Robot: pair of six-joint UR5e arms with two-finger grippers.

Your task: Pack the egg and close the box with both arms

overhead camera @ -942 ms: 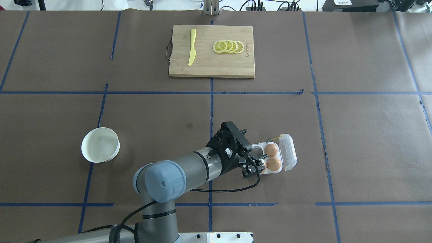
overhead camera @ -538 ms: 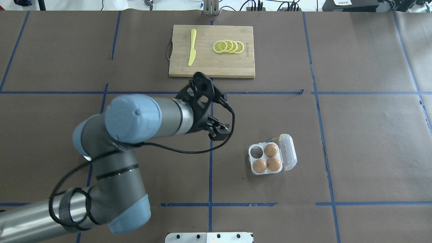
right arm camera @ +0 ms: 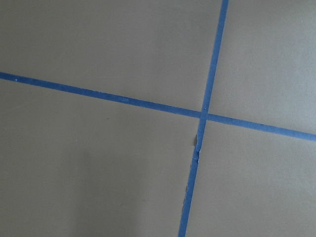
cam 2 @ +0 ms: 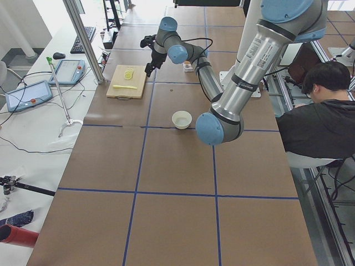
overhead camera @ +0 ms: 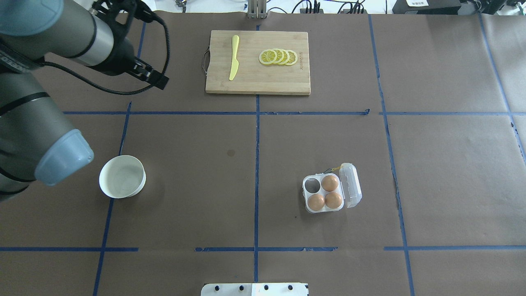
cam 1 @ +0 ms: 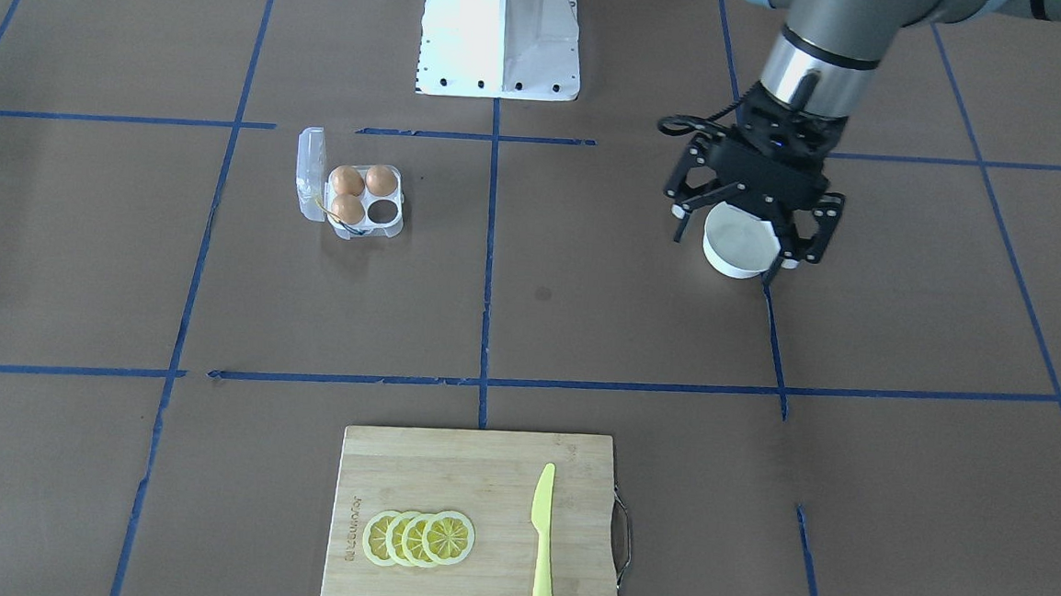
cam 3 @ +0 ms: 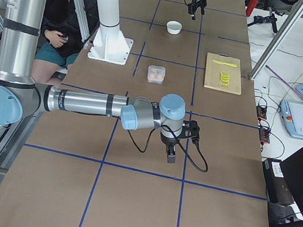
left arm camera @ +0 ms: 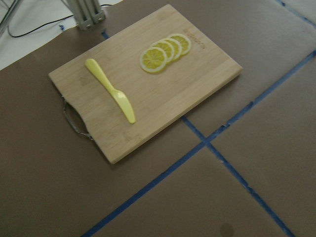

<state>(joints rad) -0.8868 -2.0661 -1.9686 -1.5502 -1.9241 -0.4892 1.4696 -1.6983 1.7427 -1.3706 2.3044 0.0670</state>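
Note:
The box (overhead camera: 324,193) is a clear plastic four-cup case standing right of the table's middle, its lid (overhead camera: 352,185) hinged open to the right. Three brown eggs (cam 1: 347,207) fill three cups, and the cup (cam 1: 384,208) nearest the table's middle is empty. My left gripper (cam 1: 741,246) hangs high over the left side of the table, far from the box. It is open with its fingers spread and nothing between them. My right gripper (cam 3: 171,154) shows only in the exterior right view, low over bare table, and I cannot tell its state.
A white bowl (overhead camera: 122,176) stands on the left, below the raised left gripper in the front-facing view. A wooden cutting board (overhead camera: 258,82) with a yellow knife (overhead camera: 234,57) and lemon slices (overhead camera: 278,56) lies at the far middle. A person (cam 2: 319,119) sits beside the table.
The left gripper was at the box 0.9 s ago. It then lifted away, leaving a third egg in the box, and has swung left and up.

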